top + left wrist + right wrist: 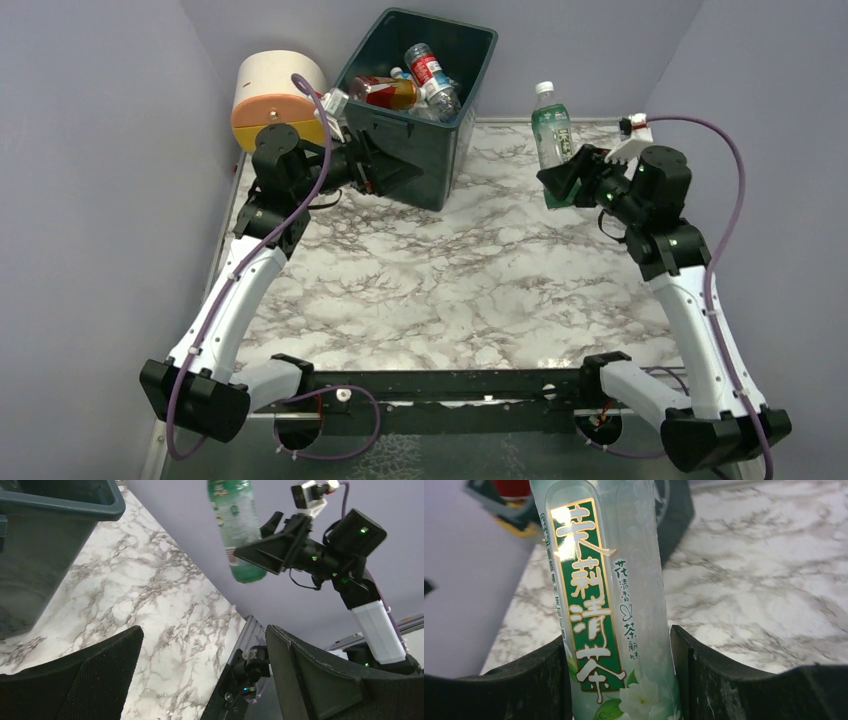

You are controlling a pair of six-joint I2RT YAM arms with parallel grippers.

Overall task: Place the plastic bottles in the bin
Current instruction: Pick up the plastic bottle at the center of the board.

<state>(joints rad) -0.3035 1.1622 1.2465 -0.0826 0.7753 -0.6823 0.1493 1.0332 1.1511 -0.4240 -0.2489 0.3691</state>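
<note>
Both arm bases sit at the near edge, at 6 o'clock of the marbled surface.

Right fingers, at about 2 o'clock: closed on the lower part of a green-labelled bottle with a white cap. The bottle stands roughly upright. The right wrist view shows both pads pressed against the sides of the bottle. In the left wrist view its base appears lifted clear of the surface.

Left fingers, at about 10 o'clock: spread wide, nothing between them, just beside the near-left wall of the bin. Contact with the bin cannot be determined.

The bin, dark green, stands at 12 o'clock on the far edge. Inside it lie several bottles, among them an amber one and a clear one with a red label.

A cream and orange drawer unit stands at 11 o'clock, left of the bin.
</note>
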